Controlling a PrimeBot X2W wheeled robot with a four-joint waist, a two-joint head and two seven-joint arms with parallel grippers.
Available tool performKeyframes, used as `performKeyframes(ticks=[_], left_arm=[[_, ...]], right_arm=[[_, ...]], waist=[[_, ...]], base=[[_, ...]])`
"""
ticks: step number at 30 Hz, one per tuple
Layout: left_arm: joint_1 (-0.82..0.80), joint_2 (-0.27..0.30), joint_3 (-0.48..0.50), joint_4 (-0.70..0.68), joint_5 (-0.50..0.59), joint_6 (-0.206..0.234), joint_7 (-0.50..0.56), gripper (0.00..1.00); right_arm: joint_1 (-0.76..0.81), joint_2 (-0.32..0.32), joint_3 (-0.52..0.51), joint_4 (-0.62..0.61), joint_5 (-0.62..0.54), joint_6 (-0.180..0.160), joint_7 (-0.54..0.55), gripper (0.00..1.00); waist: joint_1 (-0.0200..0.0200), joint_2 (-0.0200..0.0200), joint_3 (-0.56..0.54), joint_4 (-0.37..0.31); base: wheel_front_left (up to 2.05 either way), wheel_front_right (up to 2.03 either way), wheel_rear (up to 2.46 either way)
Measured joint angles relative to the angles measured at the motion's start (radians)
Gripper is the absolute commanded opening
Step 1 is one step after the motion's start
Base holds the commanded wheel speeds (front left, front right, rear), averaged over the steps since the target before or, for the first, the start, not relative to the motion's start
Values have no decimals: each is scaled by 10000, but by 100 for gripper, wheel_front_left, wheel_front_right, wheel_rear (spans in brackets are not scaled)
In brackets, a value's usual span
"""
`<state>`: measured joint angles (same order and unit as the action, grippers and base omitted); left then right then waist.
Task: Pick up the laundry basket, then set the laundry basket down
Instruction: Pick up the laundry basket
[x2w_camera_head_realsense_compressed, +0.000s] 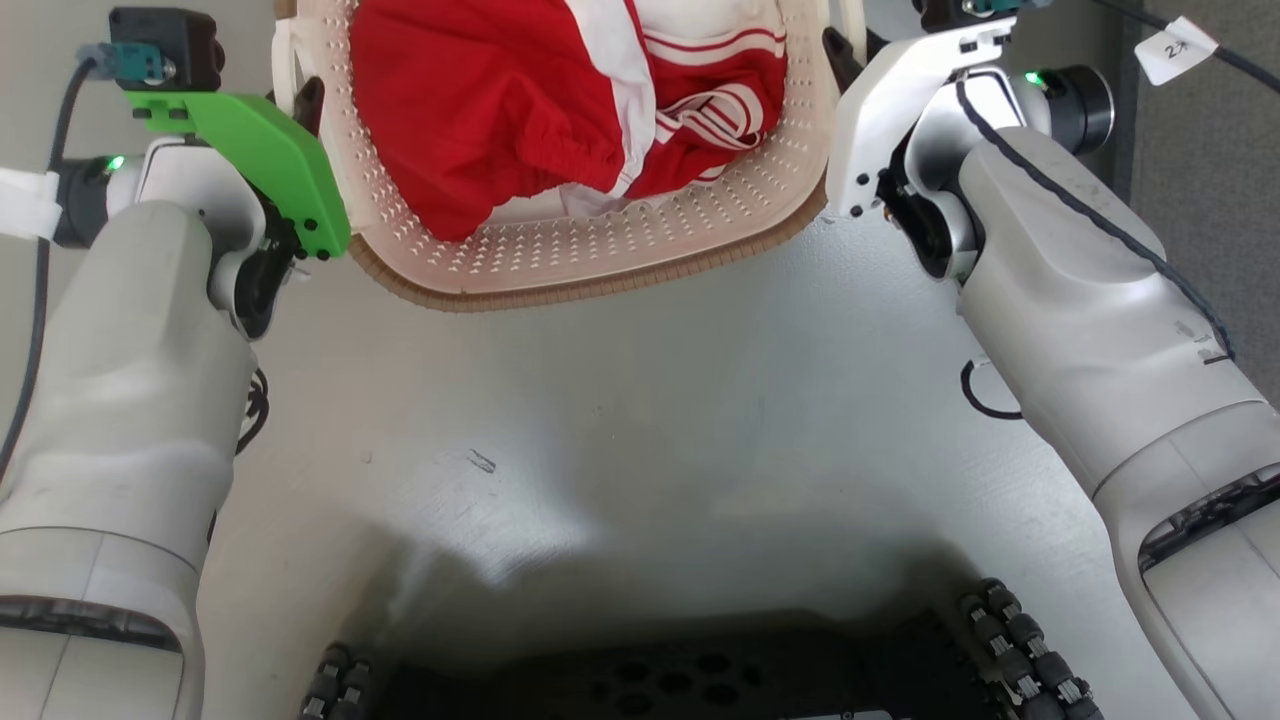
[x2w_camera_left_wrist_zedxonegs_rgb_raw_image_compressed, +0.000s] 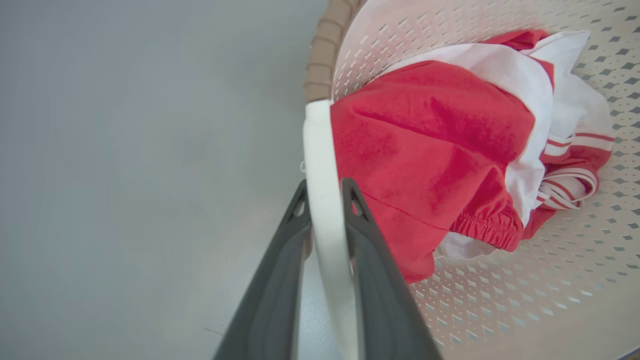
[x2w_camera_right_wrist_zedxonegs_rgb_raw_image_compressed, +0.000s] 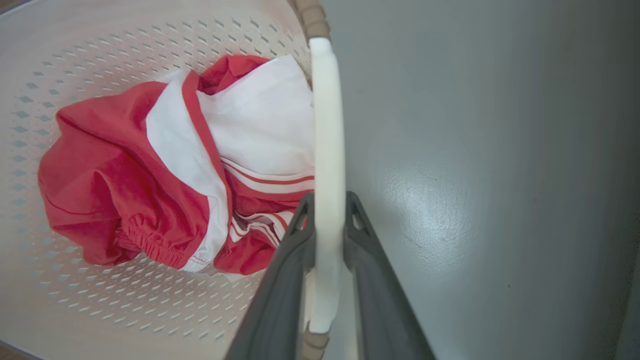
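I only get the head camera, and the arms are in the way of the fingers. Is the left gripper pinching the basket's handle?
Observer: Yes. In the left wrist view the left gripper has one finger on each side of the white left handle, pressed against it.
Operator: What about the other side?
Observer: It's the same there. In the right wrist view the right gripper is closed on the right handle, with the strip running up between its fingers.
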<state>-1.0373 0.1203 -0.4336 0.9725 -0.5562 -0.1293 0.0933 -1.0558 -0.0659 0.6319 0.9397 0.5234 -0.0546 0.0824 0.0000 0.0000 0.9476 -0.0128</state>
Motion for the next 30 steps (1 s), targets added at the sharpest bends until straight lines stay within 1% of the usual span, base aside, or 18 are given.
performKeyframes(ticks=[7,17,21,22,25,26,30], left_arm=[[17,-142,-44,483,-132,-2,-370,0],[403,-364,-268,1055,-389,-25,-577,0],[610,-464,-330,1252,-518,-25,-589,0],[750,-516,-341,1373,-591,-25,-589,0],[966,-591,-347,1536,-719,-25,-587,0],[1102,-637,-351,1630,-842,-25,-575,0],[1363,-729,-357,1852,-1099,-27,-410,0]], right_arm=[[78,36,253,316,320,2,-244,0],[721,52,566,692,892,52,-378,0],[1016,59,656,813,1108,107,-393,0],[1151,67,719,890,1216,184,-395,0],[1397,100,807,989,1455,196,-391,0],[1567,104,855,1070,1553,280,-389,0],[1851,127,917,1206,1743,370,-366,0]], waist=[[0,0,-301,42],[0,0,-995,68],[0,0,-1346,65],[0,0,-1539,64],[0,0,-1845,62],[0,0,-2057,62],[0,0,-2501,61]], base=[[0,0,0],[0,0,0],[0,0,0],[0,0,0],[0,0,0],[0,0,0],[0,0,0]])
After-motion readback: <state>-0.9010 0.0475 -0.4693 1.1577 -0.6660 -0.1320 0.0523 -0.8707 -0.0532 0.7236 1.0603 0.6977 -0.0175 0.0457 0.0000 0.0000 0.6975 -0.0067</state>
